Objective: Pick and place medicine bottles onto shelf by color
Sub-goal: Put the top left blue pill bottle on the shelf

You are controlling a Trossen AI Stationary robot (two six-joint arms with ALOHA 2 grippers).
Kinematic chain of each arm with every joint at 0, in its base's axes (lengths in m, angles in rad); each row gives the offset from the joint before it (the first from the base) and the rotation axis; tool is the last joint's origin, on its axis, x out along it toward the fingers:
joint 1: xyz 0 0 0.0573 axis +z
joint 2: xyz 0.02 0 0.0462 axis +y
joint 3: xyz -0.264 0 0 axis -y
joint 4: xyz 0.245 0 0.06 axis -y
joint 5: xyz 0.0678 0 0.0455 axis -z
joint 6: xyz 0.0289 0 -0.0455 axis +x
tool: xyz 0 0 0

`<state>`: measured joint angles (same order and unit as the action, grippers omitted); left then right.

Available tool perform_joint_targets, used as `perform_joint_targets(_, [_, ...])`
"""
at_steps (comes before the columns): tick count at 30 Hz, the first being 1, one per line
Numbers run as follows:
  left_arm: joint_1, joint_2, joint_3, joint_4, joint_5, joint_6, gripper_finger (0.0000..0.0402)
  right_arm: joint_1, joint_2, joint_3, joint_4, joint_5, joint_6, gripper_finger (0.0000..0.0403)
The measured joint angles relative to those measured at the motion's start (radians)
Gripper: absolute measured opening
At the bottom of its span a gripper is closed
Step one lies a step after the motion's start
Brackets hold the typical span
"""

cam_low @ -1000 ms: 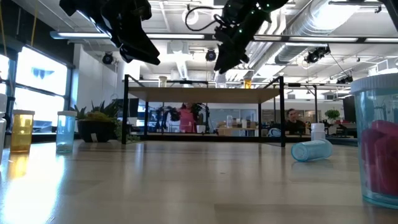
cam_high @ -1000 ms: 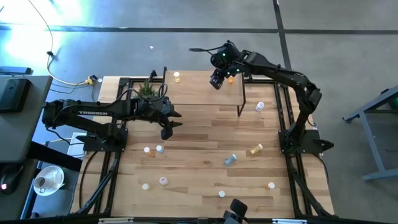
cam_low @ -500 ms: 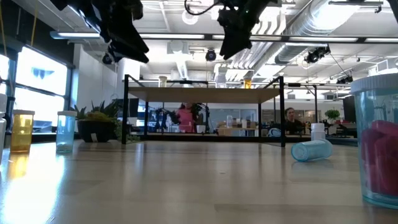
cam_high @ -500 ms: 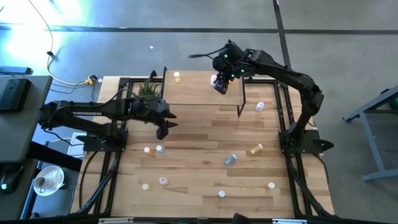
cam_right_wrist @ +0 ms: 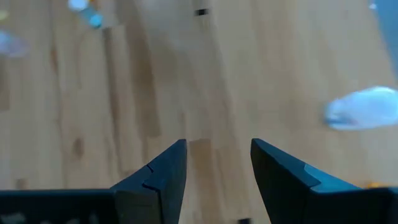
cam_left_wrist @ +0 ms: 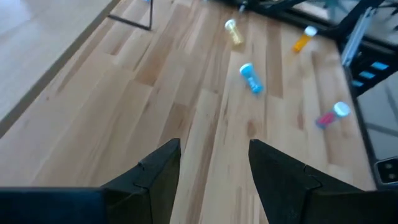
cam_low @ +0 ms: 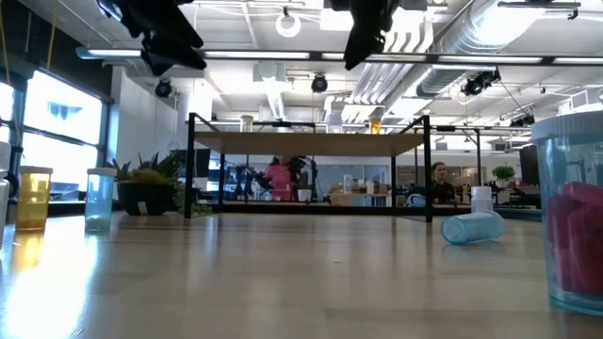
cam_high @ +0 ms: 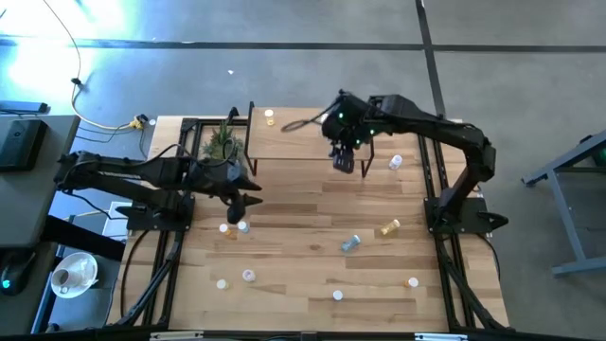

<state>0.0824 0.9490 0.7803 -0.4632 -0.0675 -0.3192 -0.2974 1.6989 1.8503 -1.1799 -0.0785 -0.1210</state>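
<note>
Since a second ago the right gripper (cam_high: 345,159) has swung from above the shelf's far edge to its near edge, and the left gripper (cam_high: 248,192) has drawn back toward its own side of the table; both are raised well above the tabletop.

The wooden table (cam_high: 294,237) fills the middle of the high view, with a broad bare stretch of planks in the centre and black rails along both sides. The shelf (cam_high: 303,137) stands at the far edge, with a potted plant (cam_high: 223,140) just beside its left end. One yellow bottle (cam_high: 270,118) stands on the shelf's far left corner.

Nine bottles show on the table. A pale one (cam_high: 396,162) lies just right of the shelf, near the right gripper. A blue one (cam_high: 350,243) and a yellow one (cam_high: 388,228) lie on their sides toward the right. An orange one (cam_high: 413,281) sits near the front right. Two small ones (cam_high: 235,227) stand together below the left gripper. Two more (cam_high: 248,276) sit spaced along the front edge. A large blue one (cam_low: 571,212) with red inside stands close to the low camera.

Both grippers' fingers are spread apart and hold nothing.
</note>
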Motion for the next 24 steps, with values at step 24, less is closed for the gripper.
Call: perform_joint_targets(24, [-0.245, 0.014, 0.000, -0.246, -0.163, -0.229, 0.0181, 0.215, -0.103, -0.326, 0.152, 0.202, 0.100, 0.0169])
